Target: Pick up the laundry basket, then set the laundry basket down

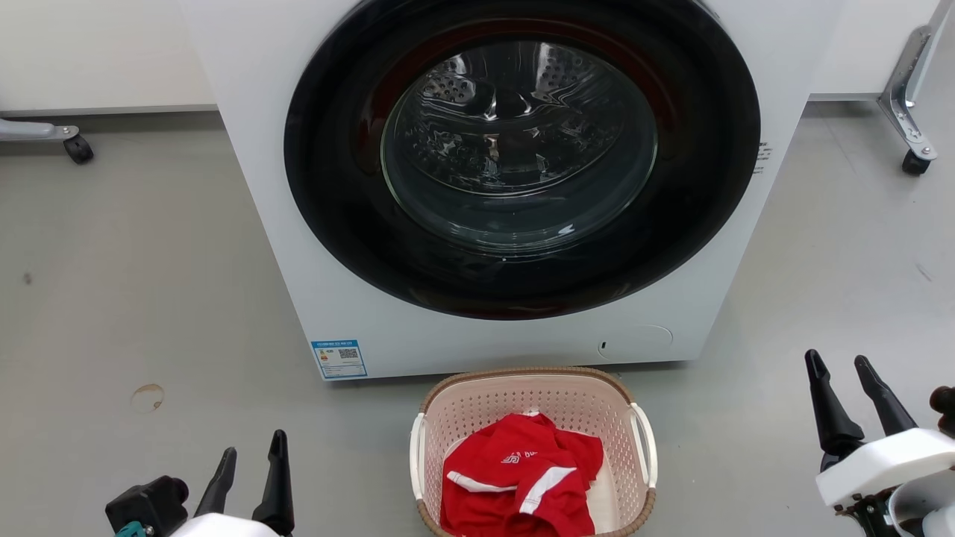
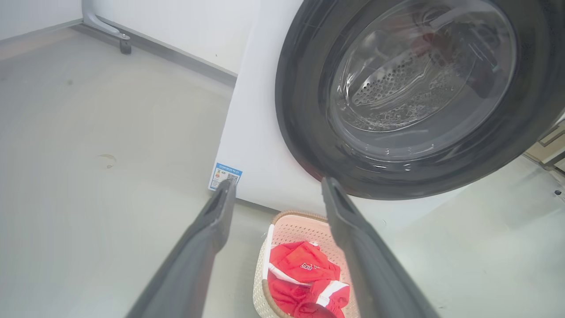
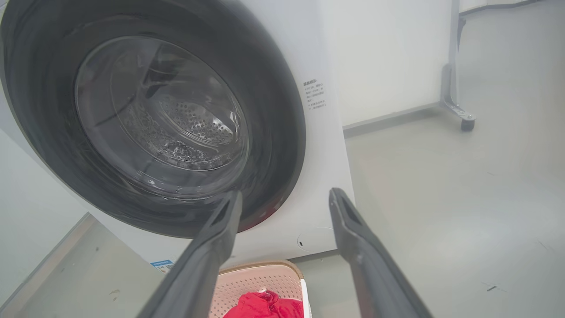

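Laundry basket (image 1: 522,399) seen on floor (image 1: 149,298), not yet gripped; left gripper (image 1: 254,444), right gripper (image 1: 837,358) fingers spread apart, empty; pickup, set-down outstanding.

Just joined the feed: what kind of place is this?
Likely a laundry test space rather than a home: a front-loading washing machine on bare grey floor, a laundry basket holding a red garment, wheeled frame legs nearby.

White washer (image 1: 477,186), grey floor (image 1: 134,283)
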You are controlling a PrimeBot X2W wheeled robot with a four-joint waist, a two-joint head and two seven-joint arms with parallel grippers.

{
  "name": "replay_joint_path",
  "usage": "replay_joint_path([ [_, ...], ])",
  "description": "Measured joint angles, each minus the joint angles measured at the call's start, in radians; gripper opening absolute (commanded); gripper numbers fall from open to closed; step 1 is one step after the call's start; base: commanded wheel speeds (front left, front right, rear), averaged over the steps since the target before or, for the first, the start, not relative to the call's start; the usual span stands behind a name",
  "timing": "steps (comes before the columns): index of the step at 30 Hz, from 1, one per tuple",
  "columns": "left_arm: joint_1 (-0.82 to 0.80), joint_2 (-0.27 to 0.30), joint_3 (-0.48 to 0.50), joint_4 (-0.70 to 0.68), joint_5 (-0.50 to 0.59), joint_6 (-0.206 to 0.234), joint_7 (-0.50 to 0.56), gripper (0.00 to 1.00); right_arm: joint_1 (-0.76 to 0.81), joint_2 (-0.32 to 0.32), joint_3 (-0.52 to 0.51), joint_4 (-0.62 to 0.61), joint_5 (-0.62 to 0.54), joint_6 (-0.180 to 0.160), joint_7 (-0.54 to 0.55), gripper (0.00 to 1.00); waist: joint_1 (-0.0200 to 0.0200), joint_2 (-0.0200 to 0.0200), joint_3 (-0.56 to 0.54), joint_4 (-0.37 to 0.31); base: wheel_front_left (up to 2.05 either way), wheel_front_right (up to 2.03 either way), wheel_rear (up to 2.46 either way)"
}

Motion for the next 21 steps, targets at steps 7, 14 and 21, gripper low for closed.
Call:
replay_joint_path([
  [7,0.000,0.017,-0.020,-0.022,0.064,0.018,-0.011,1.00,0.000,-0.004,0.012,-0.004,-0.066,0.000,-0.015,1.00,0.0000,0.0000,0.000,0.000,0.00,0.00,0.00],
  [14,0.001,0.025,-0.043,-0.037,0.124,0.036,-0.025,1.00,-0.001,-0.012,0.031,-0.009,-0.134,0.000,-0.031,1.00,0.0000,0.0000,-0.002,0.000,0.00,0.00,0.00],
  [21,0.011,0.039,-0.063,-0.055,0.185,0.054,-0.034,1.00,-0.001,-0.019,0.041,-0.013,-0.200,0.000,-0.043,1.00,0.0000,0.0000,-0.005,0.001,0.00,0.00,0.00],
])
